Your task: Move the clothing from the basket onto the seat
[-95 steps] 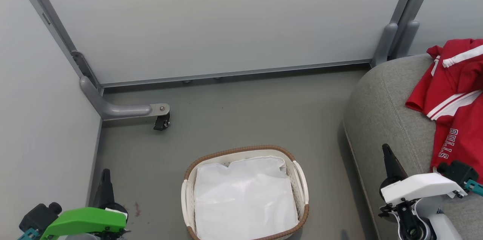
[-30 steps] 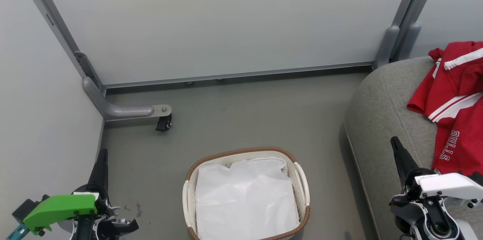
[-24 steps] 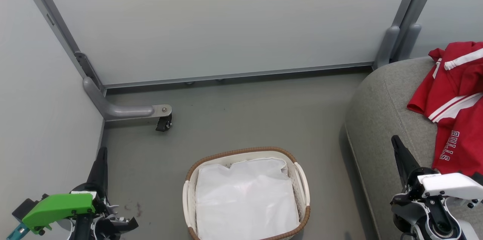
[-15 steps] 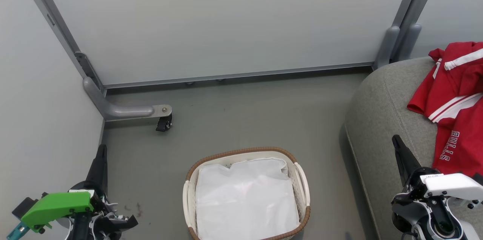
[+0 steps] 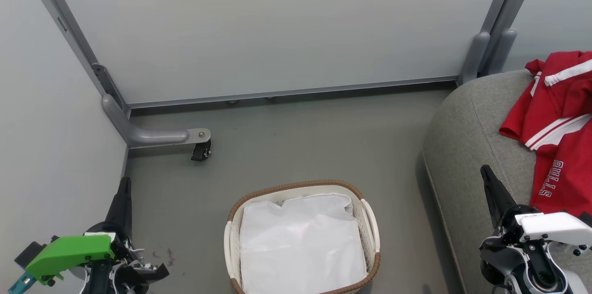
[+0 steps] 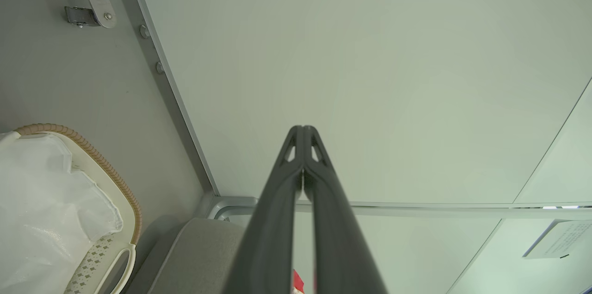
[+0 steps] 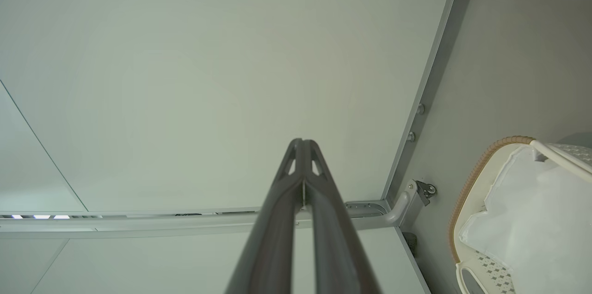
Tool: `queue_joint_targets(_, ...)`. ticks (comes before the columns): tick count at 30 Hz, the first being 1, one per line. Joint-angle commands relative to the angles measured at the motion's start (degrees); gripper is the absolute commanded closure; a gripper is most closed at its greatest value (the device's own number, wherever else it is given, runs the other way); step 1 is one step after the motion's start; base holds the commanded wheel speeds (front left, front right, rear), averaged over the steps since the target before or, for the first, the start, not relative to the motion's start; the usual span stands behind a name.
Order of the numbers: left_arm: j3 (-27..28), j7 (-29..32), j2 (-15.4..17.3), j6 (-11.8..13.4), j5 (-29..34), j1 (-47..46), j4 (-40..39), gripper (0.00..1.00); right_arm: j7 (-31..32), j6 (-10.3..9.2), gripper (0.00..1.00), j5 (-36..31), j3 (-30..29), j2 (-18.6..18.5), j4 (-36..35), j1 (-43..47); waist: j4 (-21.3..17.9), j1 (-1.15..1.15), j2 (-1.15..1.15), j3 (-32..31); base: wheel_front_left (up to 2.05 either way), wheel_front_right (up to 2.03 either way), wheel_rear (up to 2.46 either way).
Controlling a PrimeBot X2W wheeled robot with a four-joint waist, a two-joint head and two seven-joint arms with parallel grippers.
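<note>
Seat (image 5: 467, 146), grey, far right, carrying the red, white-striped clothing (image 5: 562, 146); cream basket (image 5: 296, 184), near centre on the floor, holds a white sheet (image 5: 300, 243), possibly with nothing red beneath. Left hand (image 5: 124, 182) and right hand (image 5: 484, 170) have shifted slightly, then held still over the last second: transfer apparently complete. Wrist views show what the head view obscures: each hand's fingers (image 6: 277, 201) pressed fully together, gripping nothing.

Lit brightly and evenly by soft, diffuse light. Shadowed faintly on the floor (image 5: 286, 146) beside the seat (image 5: 467, 132) and the basket (image 5: 296, 185). Sharp across the head view; bowed toward wrist-view edges, slightly soft on the fingers (image 6: 273, 243) nearest the lens.
</note>
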Motion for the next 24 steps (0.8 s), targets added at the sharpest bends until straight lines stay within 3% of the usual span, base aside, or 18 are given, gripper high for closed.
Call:
queue_joint_targets(1, 0.14, 0.21, 0.38, -0.20, -0.17, -0.62, -0.07, 1.00, 0.17, 0.00, 1.00, 0.17, -0.13, -0.34, -0.16, 0.63, 0.00, 0.00, 0.00, 0.00, 0.00, 0.00, 0.00)
queue_joint_targets(24, 0.13, 0.20, 0.38, -0.20, -0.18, -0.62, -0.07, 1.00, 0.16, 0.00, 1.00, 0.18, -0.13, -0.34, -0.16, 0.63, 0.00, 0.00, 0.00, 0.00, 0.00, 0.00, 0.00)
